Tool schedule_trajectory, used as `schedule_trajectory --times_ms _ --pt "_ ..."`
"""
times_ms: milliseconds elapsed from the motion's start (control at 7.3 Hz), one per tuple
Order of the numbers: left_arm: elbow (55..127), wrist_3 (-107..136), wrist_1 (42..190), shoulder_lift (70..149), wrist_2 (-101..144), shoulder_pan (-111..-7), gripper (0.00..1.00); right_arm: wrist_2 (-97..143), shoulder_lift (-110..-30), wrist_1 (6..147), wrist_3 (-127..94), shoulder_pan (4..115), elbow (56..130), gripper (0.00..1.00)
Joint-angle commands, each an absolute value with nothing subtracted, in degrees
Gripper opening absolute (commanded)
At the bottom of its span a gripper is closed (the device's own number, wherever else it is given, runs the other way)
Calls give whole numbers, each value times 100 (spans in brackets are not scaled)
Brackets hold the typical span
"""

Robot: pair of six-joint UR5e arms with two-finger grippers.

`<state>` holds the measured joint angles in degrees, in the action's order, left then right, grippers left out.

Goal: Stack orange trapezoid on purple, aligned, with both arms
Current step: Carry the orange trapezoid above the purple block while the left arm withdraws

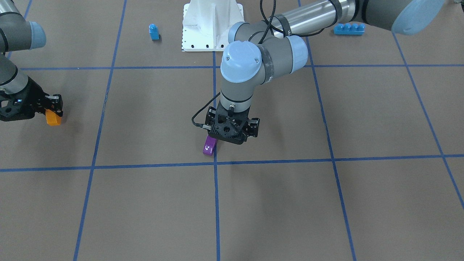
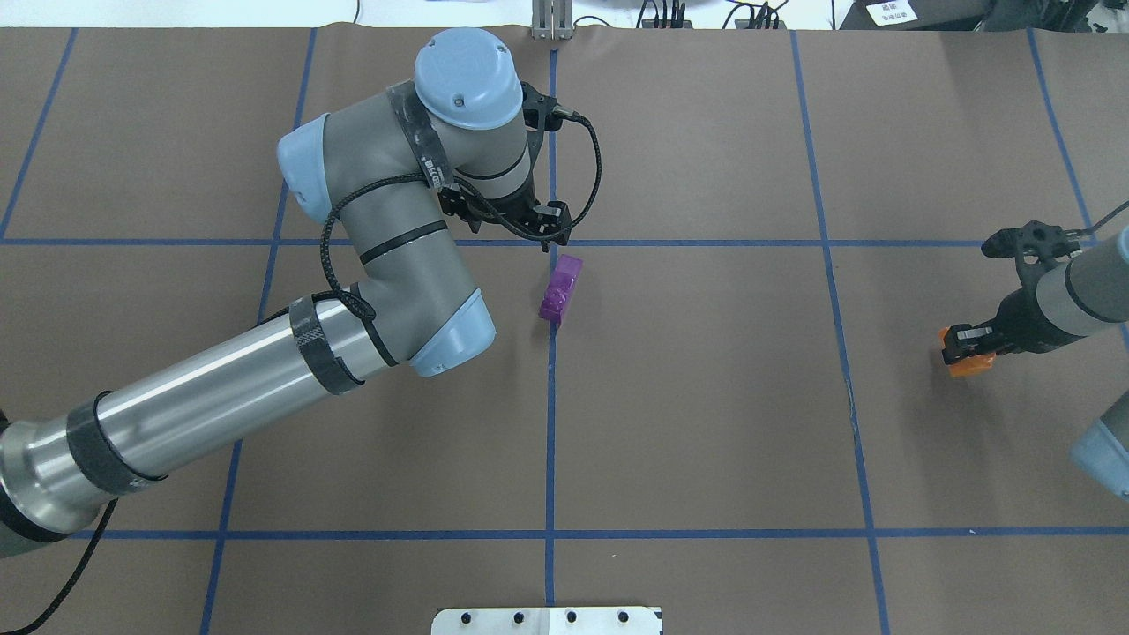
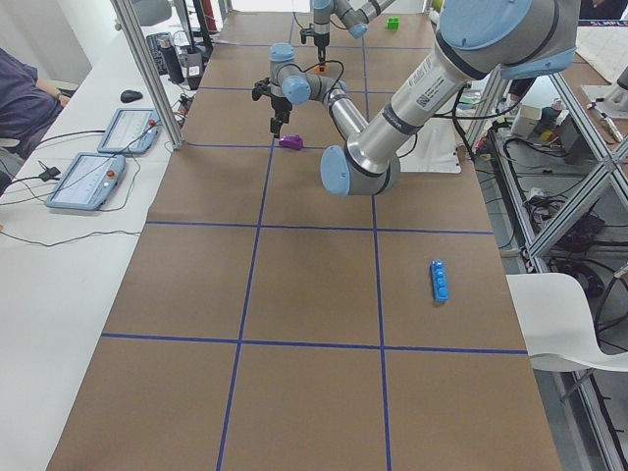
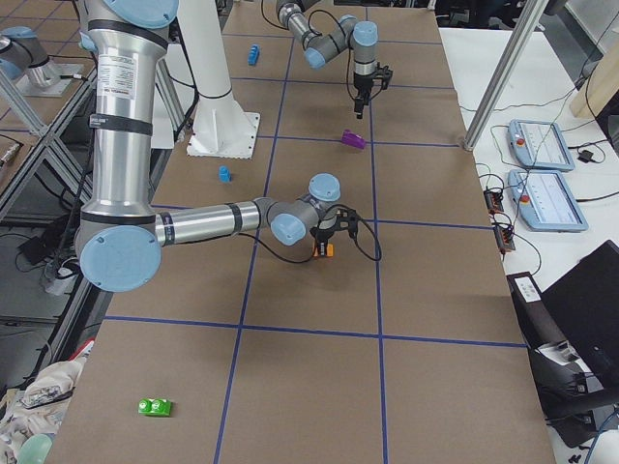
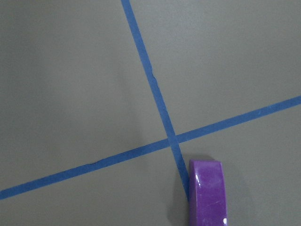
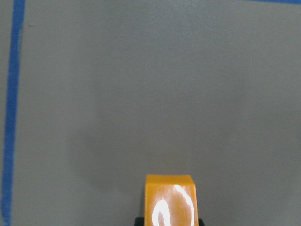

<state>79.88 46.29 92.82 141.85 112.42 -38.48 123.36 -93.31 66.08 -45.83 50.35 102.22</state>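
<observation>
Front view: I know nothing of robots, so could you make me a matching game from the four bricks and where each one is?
1 orange brick
2 purple brick
3 small blue brick
4 long blue brick

A beside the white base
B in the right claw
C against a tape line
D on the robot's far left

Pairs: 1-B, 2-C, 3-A, 4-D
</observation>
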Motion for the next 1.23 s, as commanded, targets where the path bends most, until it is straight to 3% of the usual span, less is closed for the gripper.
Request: schedule_trajectory --times_ms 0,274,685,822,1096 --pt "8829 4362 9273 13250 11626 -4260 100 12410 -7945 8472 -4588 5036 10582 0" --pt "9411 3581 8975 12536 11768 -4683 100 12419 -6432 9881 -4806 5010 10407 0" --pt "10176 2115 8631 11290 12233 -5648 100 12358 -4436 9976 -6437 4388 9048 0" --pt "10186 1526 8631 10937 12391 -6060 100 12262 -3986 9932 -7182 4168 8679 0" --pt "10134 1178 8640 10670 12410 -6328 100 11858 -3806 9390 -8240 3781 8404 0"
